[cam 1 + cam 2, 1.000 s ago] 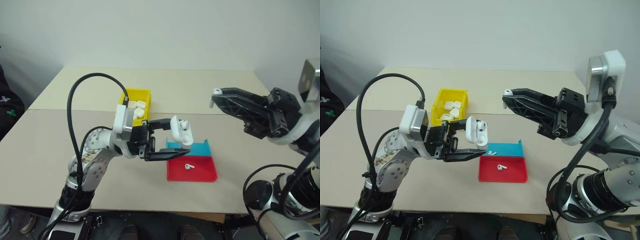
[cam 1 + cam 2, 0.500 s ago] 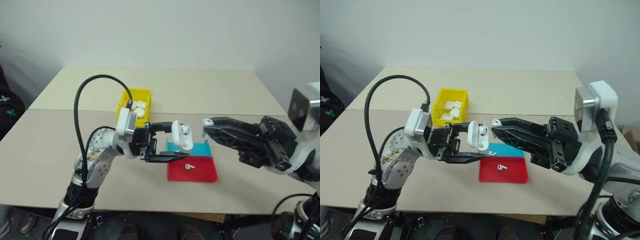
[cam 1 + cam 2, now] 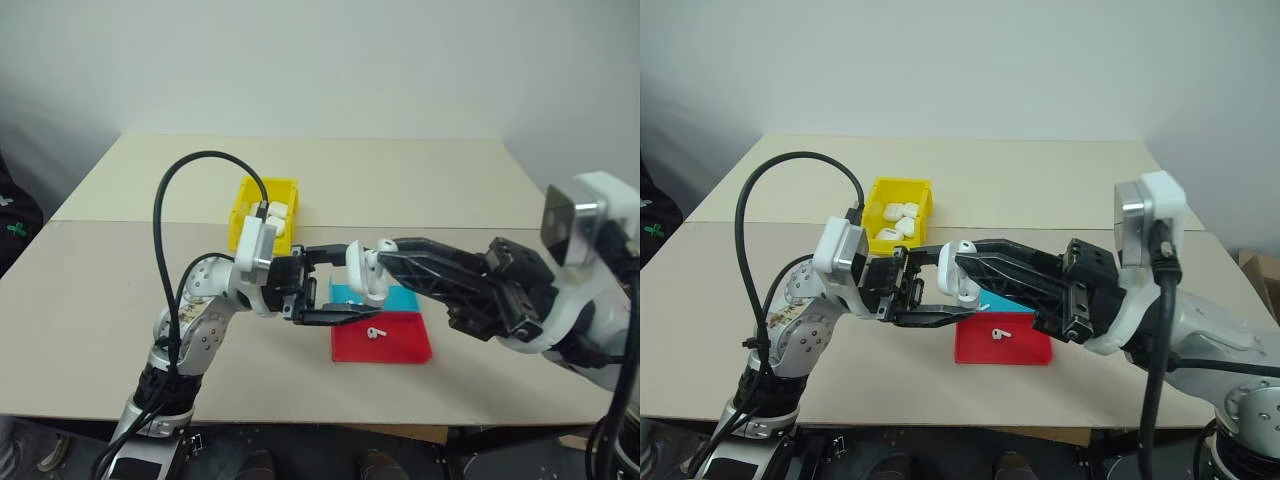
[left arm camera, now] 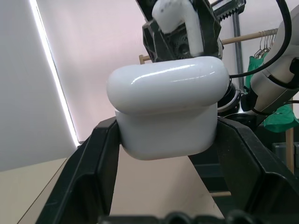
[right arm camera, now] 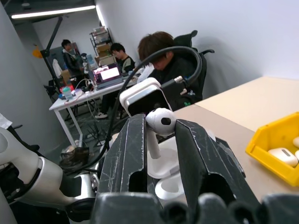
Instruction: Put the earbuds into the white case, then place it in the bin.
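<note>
Earbud (image 3: 385, 245) above held white case (image 3: 360, 275)

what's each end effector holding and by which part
Left end effector clamps the white case by its lower body sides; right end effector pinches an earbud by its head.

I see a beige table (image 3: 420, 180) with a seam running across it from left to right. A yellow bin (image 3: 252, 195) sits on the table straddling that seam, left of centre, with several white cases inside it. Nearer to me, right of centre, a shallow blue tray (image 3: 408, 299) and a shallow red tray (image 3: 400, 345) lie touching, the blue one behind. One white earbud (image 3: 376, 333) rests in the red tray.
</note>
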{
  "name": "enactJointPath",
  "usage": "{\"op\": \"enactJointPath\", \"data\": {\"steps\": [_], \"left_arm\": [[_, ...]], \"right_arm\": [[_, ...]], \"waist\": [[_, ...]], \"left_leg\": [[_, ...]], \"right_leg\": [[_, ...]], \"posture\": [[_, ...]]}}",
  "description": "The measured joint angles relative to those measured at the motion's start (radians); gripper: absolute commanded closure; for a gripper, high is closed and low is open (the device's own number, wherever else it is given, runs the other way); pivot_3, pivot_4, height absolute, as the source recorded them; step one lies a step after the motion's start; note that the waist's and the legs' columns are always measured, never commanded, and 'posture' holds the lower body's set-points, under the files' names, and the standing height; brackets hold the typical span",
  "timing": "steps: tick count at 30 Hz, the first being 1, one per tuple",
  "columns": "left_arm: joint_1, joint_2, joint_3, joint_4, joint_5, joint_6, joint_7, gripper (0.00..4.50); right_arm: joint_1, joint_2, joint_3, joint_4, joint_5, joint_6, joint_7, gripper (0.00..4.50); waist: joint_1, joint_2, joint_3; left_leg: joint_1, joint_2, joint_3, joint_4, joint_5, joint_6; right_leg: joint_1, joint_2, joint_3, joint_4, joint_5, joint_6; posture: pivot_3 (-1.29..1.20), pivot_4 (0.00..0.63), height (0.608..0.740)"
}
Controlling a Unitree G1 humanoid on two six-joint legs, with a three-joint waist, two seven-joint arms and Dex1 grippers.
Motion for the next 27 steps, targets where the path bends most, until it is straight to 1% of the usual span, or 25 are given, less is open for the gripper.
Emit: {"op": "enactJointPath", "data": {"steps": [10,21,24,27], "left_arm": [[0.0,-0.008,0.0,0.0,0.012,-0.015,0.001,1.68],[0.001,-0.012,0.0,0.001,0.015,-0.018,0.002,1.68],[0.001,-0.012,0.0,0.007,0.018,-0.022,0.002,1.68],[0.001,-0.011,0.0,0.018,0.022,-0.028,-0.002,1.68]], "right_arm": [[0.063,-0.039,0.035,-0.002,-0.063,-0.05,0.052,3.46],[0.087,-0.065,0.059,-0.014,-0.109,-0.091,0.083,3.46],[0.099,-0.07,0.064,-0.024,-0.136,-0.103,0.094,2.78],[0.102,-0.084,0.07,-0.043,-0.17,-0.116,0.1,1.79]], "waist": [[0.003,0.0,0.0],[0.005,0.0,0.0],[0.007,0.0,0.0],[0.01,0.0,0.0]], "left_leg": [[0.0,0.0,0.0,0.0,0.0,0.0],[0.0,0.0,0.0,0.0,0.0,0.0],[0.0,0.0,0.0,0.0,0.0,0.0],[0.0,0.0,0.0,0.0,0.0,0.0]], "right_leg": [[0.0,0.0,0.0,0.0,0.0,0.0],[0.0,0.0,0.0,0.0,0.0,0.0],[0.0,0.0,0.0,0.0,0.0,0.0],[0.0,0.0,0.0,0.0,0.0,0.0]], "posture": [[0.0,0.15,0.74],[0.0,0.15,0.74],[0.0,0.15,0.74],[0.0,0.15,0.74]]}}
